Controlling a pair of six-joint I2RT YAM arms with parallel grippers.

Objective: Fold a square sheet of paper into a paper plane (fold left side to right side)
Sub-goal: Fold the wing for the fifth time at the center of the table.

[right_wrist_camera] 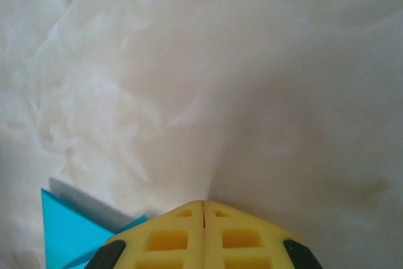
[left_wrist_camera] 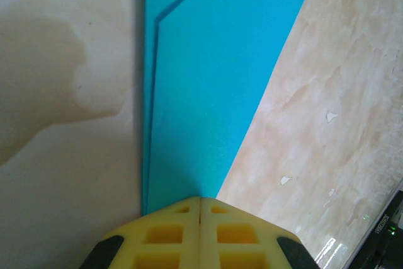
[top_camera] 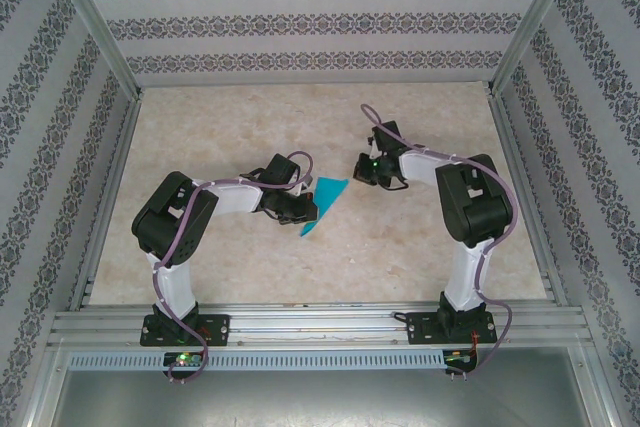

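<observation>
Nearest of all, an aluminium rail (top_camera: 320, 319) carries both arm bases, well short of the folded teal paper (top_camera: 323, 204). From there the left arm (top_camera: 175, 222) bends in toward the paper's left side. Its jaws are closed, and the yellow fingertips (left_wrist_camera: 173, 234) are pressed together along a thin seam. In the left wrist view their tip sits right at the paper's narrow near end (left_wrist_camera: 208, 92). Nothing is caught between them, and whether they press down on the sheet I cannot tell.

The paper lies flat on the marbled table (top_camera: 250, 127), roughly midway between the two wrists. It is a long tapering shape, wide at the far end and pointed at the near one. One layer lies over another, and the upper flap's edge runs just inside the left edge.

The right arm (top_camera: 475, 202) reaches to a spot beyond and to the right of the paper, a little apart from it. Its jaws are also shut on nothing, with the yellow fingertips (right_wrist_camera: 170, 237) meeting over bare table. A teal corner (right_wrist_camera: 69, 231) of the paper shows just to their left in the right wrist view.

Farthest from the paper stand the patterned walls (top_camera: 320, 17), which close in the table's back and sides.
</observation>
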